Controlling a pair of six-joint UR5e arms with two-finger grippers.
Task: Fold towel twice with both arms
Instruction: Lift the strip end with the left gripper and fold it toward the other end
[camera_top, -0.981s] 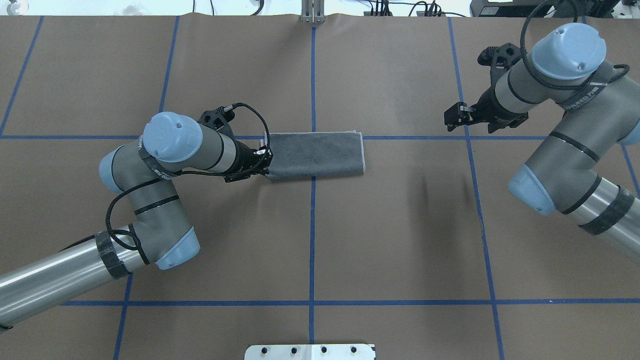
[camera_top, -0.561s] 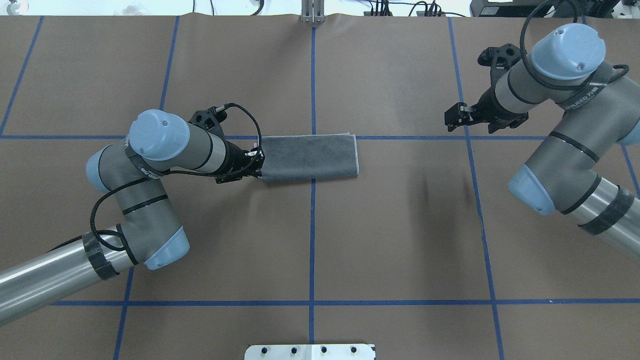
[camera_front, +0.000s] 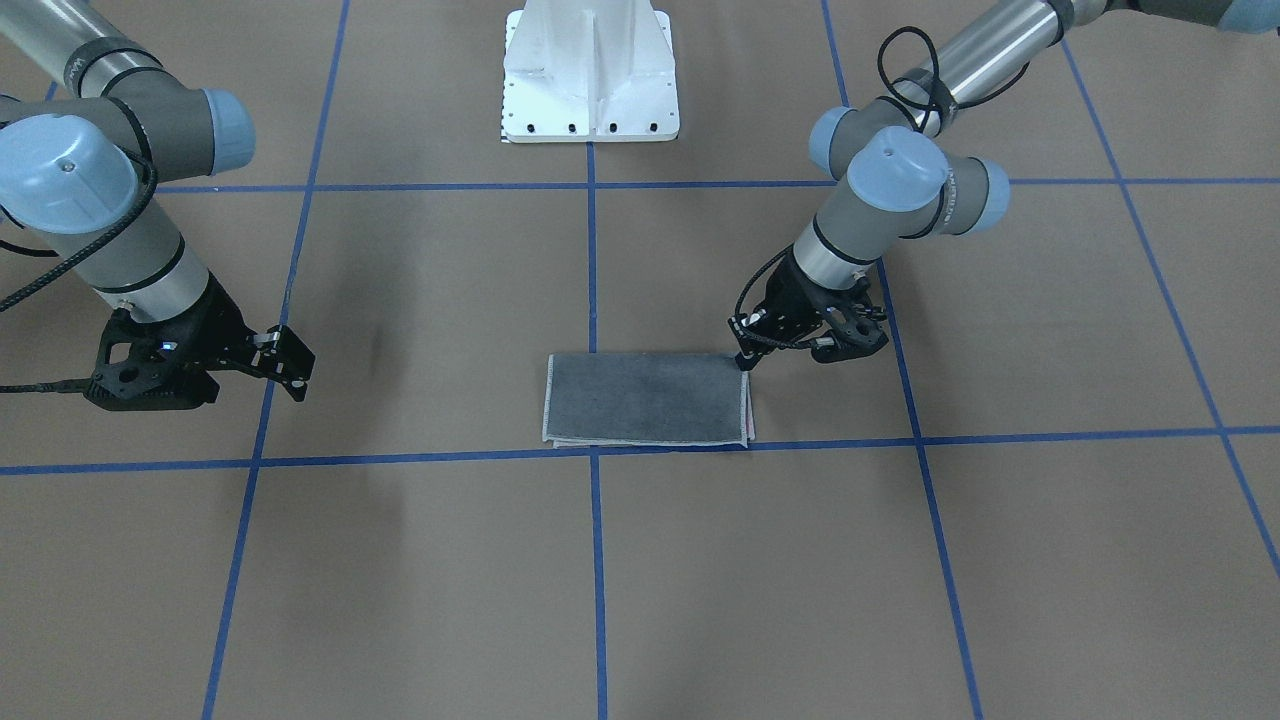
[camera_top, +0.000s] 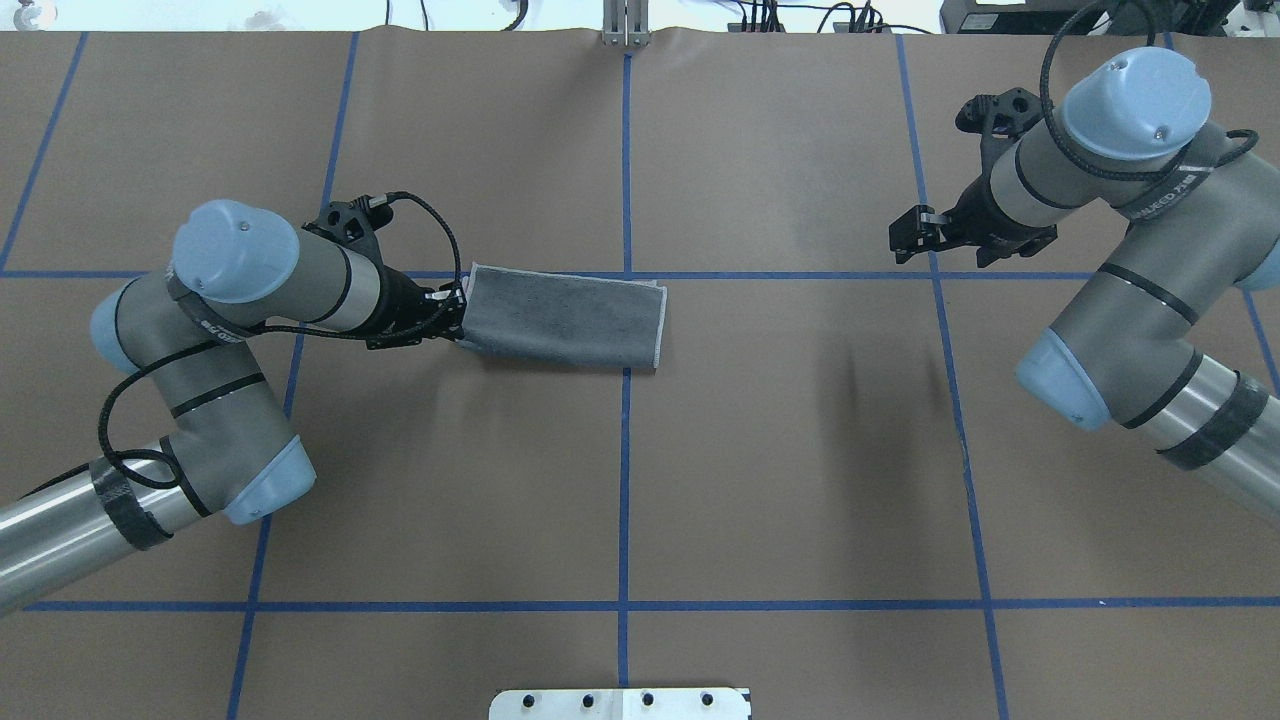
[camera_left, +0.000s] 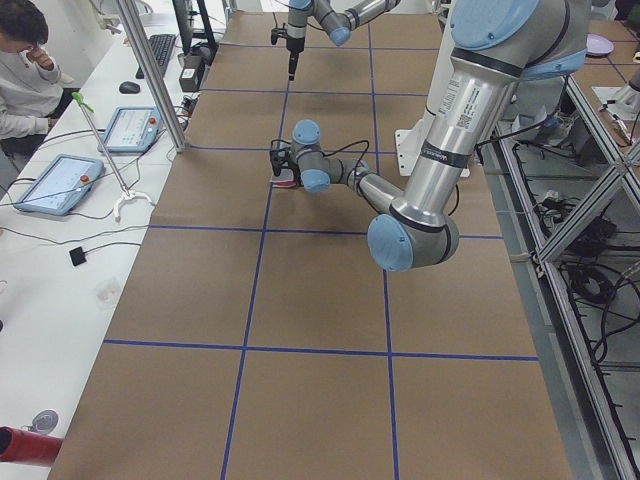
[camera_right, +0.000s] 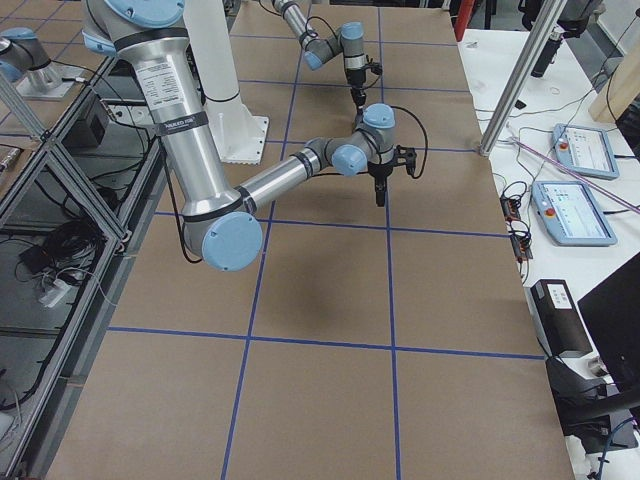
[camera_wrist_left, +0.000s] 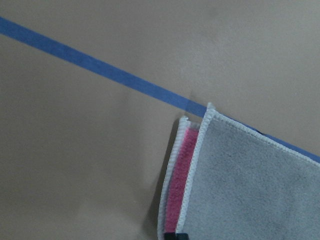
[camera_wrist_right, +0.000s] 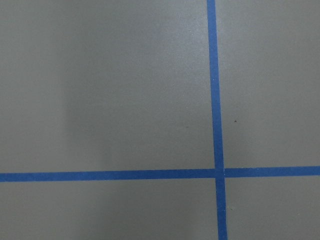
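Brown table (camera_right: 320, 380) squared off by blue lines (camera_right: 390, 300), with a white pedestal (camera_right: 235, 110) at its robot-side edge. The right arm (camera_right: 290, 175), near and large, is silver with light blue caps and reaches out from that edge, its black right gripper (camera_right: 380, 198) pointing straight down. The left arm (camera_right: 320, 45), small, is toward the far end, its left gripper (camera_right: 357, 98) also pointing down. Beyond the opposite edge are a white desk (camera_right: 600, 260) with two tablets (camera_right: 585, 150), a slanting metal post (camera_right: 515, 85) and a black box (camera_right: 560, 315); beyond the robot-side edge, a metal frame (camera_right: 70, 190) over cables (camera_right: 50, 255).
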